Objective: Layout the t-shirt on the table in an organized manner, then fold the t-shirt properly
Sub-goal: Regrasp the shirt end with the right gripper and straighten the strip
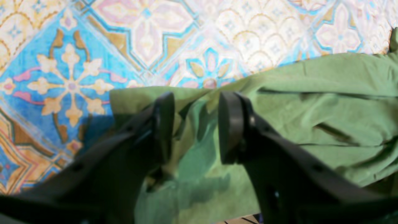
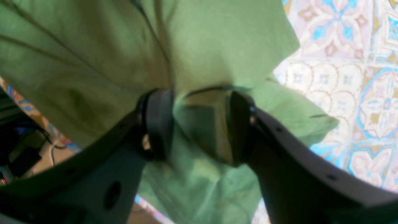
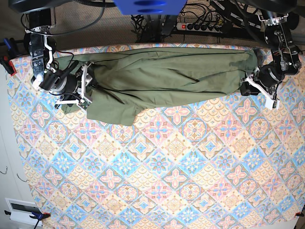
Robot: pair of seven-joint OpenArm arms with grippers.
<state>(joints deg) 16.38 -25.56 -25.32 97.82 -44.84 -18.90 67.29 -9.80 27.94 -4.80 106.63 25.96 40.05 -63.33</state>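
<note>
Base view: t-shirt (image 3: 167, 76) stretched along the table's (image 3: 157, 181) far edge, each gripper, left (image 3: 251, 82) and right (image 3: 86, 86), part open over an end; power strip (image 3: 202, 26) behind.

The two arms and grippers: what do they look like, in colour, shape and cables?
Both wrist views show dark, matte, flat tapering fingers ending in thick, rounded black pads, with small holes along the sides. In the base view the left gripper and right gripper have white parts on black bodies. The arms are black and silver with black cables along them.
</note>
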